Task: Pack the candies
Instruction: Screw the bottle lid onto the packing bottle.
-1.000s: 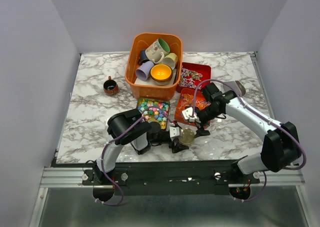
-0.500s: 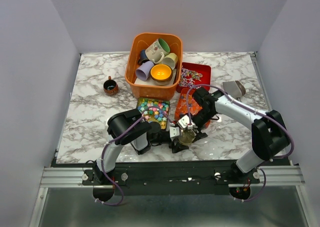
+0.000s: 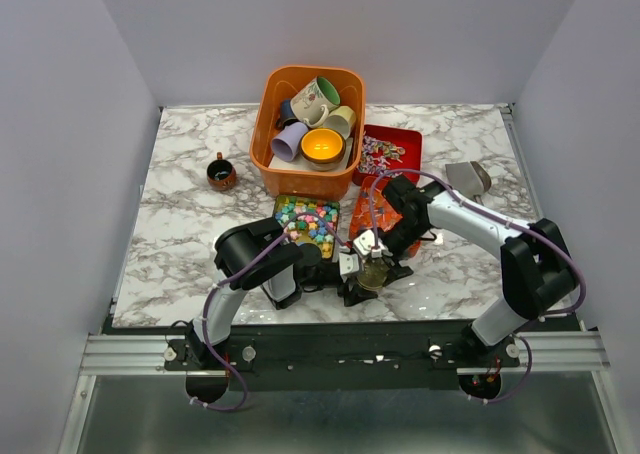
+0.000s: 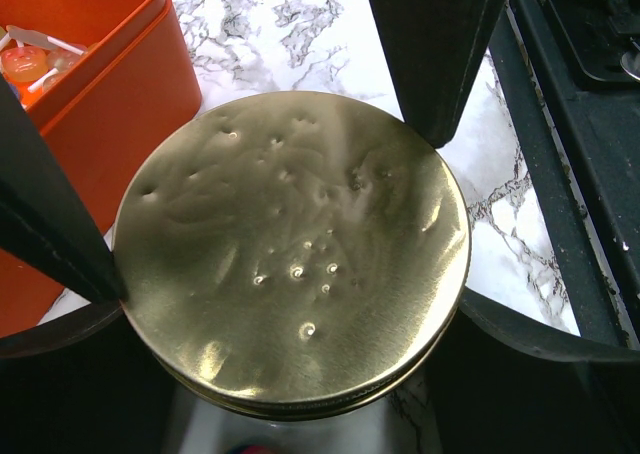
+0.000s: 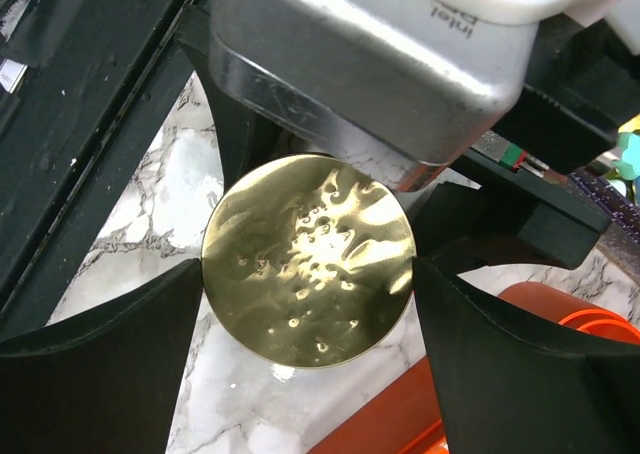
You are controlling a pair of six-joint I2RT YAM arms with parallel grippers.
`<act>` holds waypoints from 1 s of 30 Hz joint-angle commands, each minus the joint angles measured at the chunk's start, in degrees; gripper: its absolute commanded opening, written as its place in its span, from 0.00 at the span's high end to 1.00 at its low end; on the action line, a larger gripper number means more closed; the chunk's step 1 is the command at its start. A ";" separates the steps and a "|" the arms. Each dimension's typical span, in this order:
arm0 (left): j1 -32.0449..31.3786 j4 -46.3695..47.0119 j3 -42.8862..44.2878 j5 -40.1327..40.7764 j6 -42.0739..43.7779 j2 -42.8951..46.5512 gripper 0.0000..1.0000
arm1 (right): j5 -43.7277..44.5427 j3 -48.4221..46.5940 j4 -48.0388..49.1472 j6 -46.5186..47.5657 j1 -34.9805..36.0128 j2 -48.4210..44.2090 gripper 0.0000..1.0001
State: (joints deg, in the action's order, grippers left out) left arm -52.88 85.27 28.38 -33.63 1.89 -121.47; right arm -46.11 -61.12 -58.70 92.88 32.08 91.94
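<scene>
A small glass jar [image 3: 374, 273] with a dented gold lid [image 4: 300, 264] stood upright on the marble table [image 3: 180, 224], with both arms meeting at it. The left gripper [image 4: 268, 212] grasped the jar from the side, its two black fingers [image 4: 50, 234] pressed against opposite edges at the lid. The right gripper [image 5: 308, 266] hung above the same lid, and its fingers [image 5: 100, 364] bracketed the rim with their tips at its edge. Whether they were pressing on it could not be told. The candies lay outside both pairs of fingers, in open trays. The multicolour candies [image 3: 308, 220] filled a tray near the jar, about as close to the right fingers as to the left. The orange-red candies [image 3: 362, 212] sat in an orange tray [image 4: 110, 94] just beside the jar, close against the outer side of one left finger and partly under the right arm. In the left wrist view one orange-red sweet [image 4: 22, 62] showed a round body with a pale straight stick trailing sideways, so its long axis ran roughly across that view. The other candies lay jumbled and were too small to tell which way they pointed.
</scene>
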 commanded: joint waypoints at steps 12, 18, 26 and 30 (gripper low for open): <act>0.15 -2.66 -1.66 2.86 0.57 -1.84 1.00 | 2.60 1.71 2.45 -7.71 0.88 1.13 0.12; 0.15 -2.57 -1.75 3.04 0.40 -1.75 1.00 | 4.35 4.78 8.85 -16.22 0.97 -1.58 0.29; 0.15 -2.39 -1.75 2.95 0.13 -1.66 1.00 | 11.38 14.44 18.00 -28.61 2.90 -6.42 0.34; 0.15 -2.22 -1.75 3.04 0.04 -1.75 1.00 | 12.79 15.07 20.11 -35.82 3.34 -6.51 0.36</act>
State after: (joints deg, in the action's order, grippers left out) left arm -52.88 85.32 28.29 -33.67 1.89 -121.45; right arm -42.17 -50.65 -41.06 67.66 33.43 83.11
